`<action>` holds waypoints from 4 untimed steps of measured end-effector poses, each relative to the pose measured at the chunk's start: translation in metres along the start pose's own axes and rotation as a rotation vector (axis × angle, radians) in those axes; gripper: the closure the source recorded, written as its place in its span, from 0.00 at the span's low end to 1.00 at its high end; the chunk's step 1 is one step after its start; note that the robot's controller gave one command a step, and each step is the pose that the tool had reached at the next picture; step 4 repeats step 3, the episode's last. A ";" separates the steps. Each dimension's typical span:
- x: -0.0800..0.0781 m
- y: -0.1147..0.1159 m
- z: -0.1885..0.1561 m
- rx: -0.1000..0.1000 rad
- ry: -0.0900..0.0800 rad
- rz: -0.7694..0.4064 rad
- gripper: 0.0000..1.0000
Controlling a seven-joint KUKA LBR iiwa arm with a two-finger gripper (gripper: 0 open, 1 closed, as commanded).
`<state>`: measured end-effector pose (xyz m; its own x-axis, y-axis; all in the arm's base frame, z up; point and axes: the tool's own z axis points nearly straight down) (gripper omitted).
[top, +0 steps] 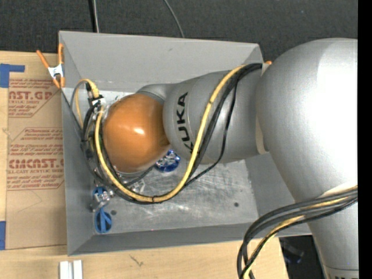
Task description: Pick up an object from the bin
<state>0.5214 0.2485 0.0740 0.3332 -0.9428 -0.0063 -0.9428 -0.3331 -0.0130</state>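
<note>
Inspected grey metal bin [174, 48] from above and slightly to one side. Found arm [221, 121] entering from the right and lying across the upper half of the bin, lettered KUKA, with yellow and black cables [174, 188] looped along and beneath it. Noted orange cover [131, 133] on the wrist; taken as landmark for every position below.

Located end effector [90, 127] at the far left of the orange cover, close to the bin's left wall, masked by the cover and cabling. Cannot tell whether apart, together or clamped on anything.

Contents of bin:
- Recorded small round blue-and-white piece [167, 163] just beside the lower right edge of the orange cover, partly tucked under the arm.
- Recorded clear or silvery scraps [136, 185] directly below the orange cover, inside the cable loop; kind not determinable.
- Recorded small blue-and-silver item [100, 195] below the lower left edge of the orange cover, just outside the cable loop.
- Recorded blue clip-shaped item [103, 221] further below the same edge, just beside the blue-and-silver item; contact between the two not determinable.
- Recorded scuffed bare floor to the lower right of the orange cover, with one dark speck [236, 204] well apart from it.

Cannot tell which item lies under the end effector. Judged the clear or silvery scraps and the blue-and-silver item nearest to it.
</note>
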 end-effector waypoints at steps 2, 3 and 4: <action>-0.004 -0.003 -0.075 -0.004 0.003 0.001 1.00; -0.006 -0.004 -0.120 -0.007 0.003 0.003 1.00; -0.006 -0.004 -0.120 -0.007 0.003 0.003 1.00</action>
